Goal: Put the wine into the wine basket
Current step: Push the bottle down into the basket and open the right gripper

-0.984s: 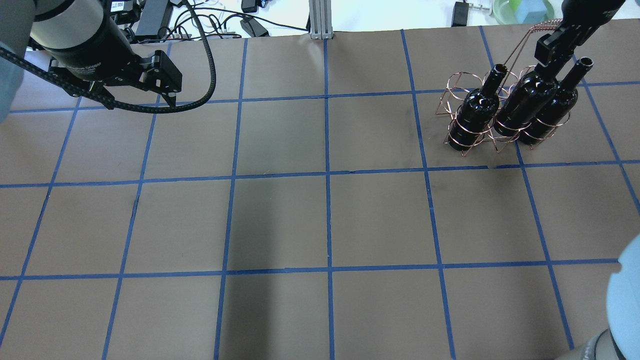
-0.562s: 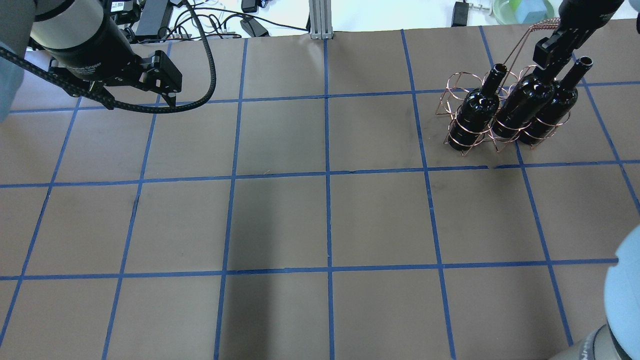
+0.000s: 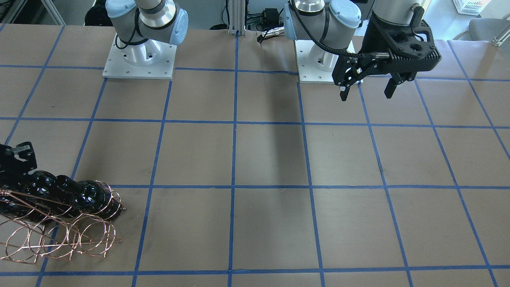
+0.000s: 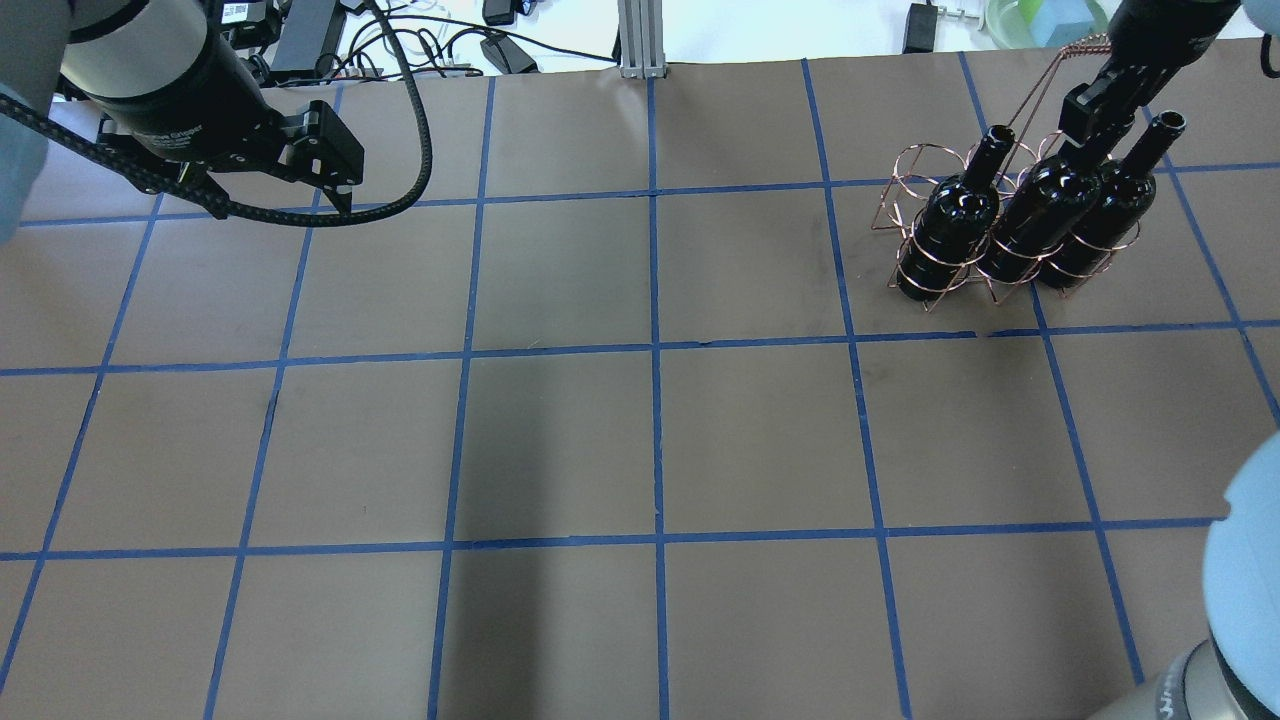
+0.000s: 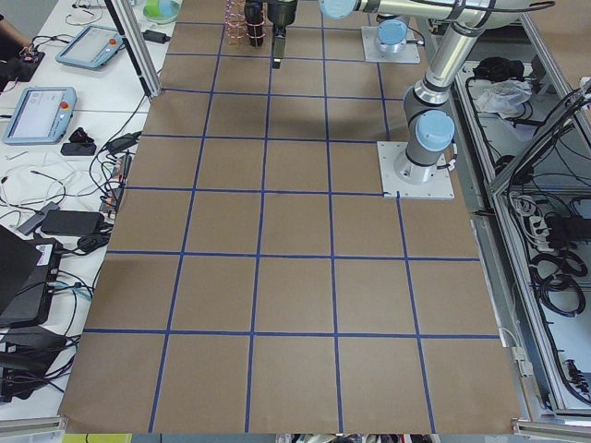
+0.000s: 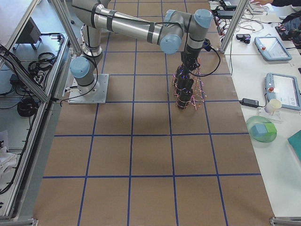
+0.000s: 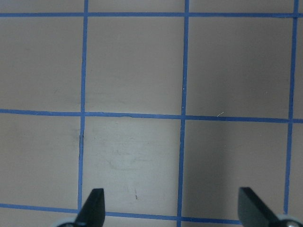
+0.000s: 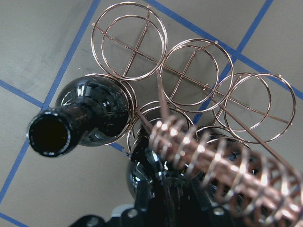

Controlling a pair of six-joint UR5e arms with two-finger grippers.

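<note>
Two bottles (image 4: 950, 232) flank the wine (image 4: 1040, 215) in the basket (image 8: 203, 151) at the tabletop's (image 4: 640, 440) far right. The right pincer (image 4: 1088, 118) appears clamped on its neck. We judge the wine heavy, rigid, slick and breakable, best held under the lip. The left pincer (image 3: 365, 95) hangs wide open, empty. We see no labels; lettering (image 4: 168, 133) above the left pincer is illegible.
</note>
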